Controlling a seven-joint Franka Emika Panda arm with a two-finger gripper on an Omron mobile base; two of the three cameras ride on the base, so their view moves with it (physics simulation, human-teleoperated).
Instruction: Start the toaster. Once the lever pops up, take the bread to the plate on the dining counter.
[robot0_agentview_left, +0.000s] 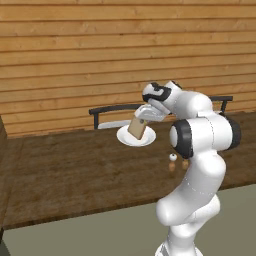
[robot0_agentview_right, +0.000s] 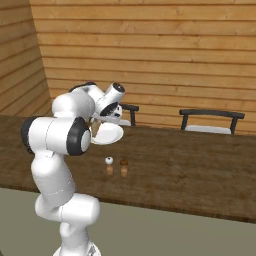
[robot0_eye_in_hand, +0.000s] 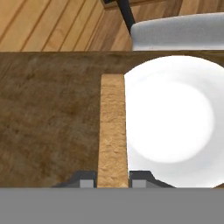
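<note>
My gripper is shut on the bread, a tan slice with a brown crust that hangs edge-down and tilted. The slice is over the left part of the white plate on the dark wood dining counter. In the hand view the bread runs up from between my fingertips, along the left rim of the plate. From the right base view the gripper holds the bread just above the plate. The toaster and its lever are out of view.
Two small shakers stand on the counter near the arm, in front of the plate. Dark-framed chairs with grey seats line the far side. A wood plank wall stands behind.
</note>
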